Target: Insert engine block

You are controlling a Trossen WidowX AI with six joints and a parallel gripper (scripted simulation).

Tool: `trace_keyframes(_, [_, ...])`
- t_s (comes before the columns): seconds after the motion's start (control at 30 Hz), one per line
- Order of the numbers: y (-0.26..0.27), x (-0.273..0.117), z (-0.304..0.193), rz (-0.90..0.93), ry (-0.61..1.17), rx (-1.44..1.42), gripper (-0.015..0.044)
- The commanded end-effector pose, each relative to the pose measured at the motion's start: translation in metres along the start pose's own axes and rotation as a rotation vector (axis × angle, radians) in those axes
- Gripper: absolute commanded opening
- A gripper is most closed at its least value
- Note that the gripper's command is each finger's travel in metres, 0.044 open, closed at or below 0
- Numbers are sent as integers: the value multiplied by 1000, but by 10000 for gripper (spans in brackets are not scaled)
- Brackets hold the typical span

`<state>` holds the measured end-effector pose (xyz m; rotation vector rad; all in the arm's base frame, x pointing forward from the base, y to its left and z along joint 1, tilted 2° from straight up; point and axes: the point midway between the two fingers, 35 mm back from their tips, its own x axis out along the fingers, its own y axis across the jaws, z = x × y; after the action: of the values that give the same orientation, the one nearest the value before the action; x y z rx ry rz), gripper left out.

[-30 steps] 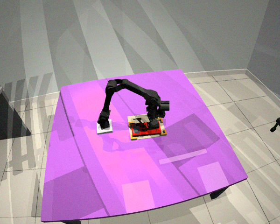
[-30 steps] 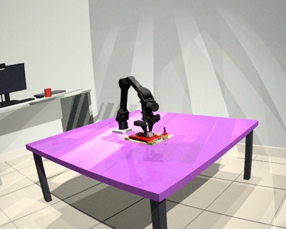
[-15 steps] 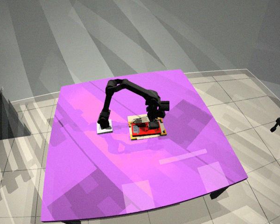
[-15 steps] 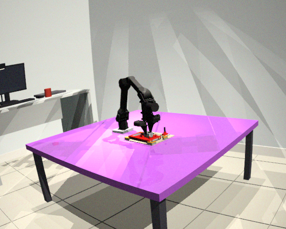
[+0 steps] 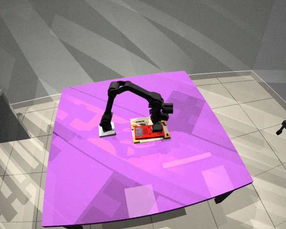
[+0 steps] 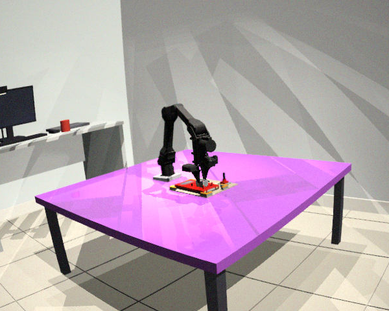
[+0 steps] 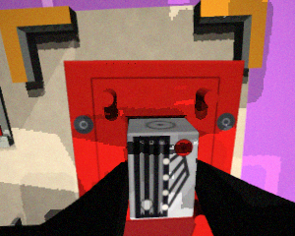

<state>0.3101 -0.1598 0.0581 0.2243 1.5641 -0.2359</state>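
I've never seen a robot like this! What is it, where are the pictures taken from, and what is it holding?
The black machine is a robot arm. It bends a bit like yours and ends in a hand with two fingers.

One picture looks down from high up, one looks from the side of the room, and the close-up comes from the arm's wrist.

On the purple table lies a pale board with yellow corners. A red car body lies on it.

The hand is holding a grey engine block at the car body.
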Motion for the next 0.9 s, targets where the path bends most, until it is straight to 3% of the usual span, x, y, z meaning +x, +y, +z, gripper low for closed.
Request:
trace_keyframes(0.0, [-1, 1, 0, -2, -1, -3, 159])
trace_keyframes(0.77, [-1, 2, 0, -2, -1, -3, 159])
trace_keyframes(0.87, [0, 2, 0, 0, 0, 0, 238])
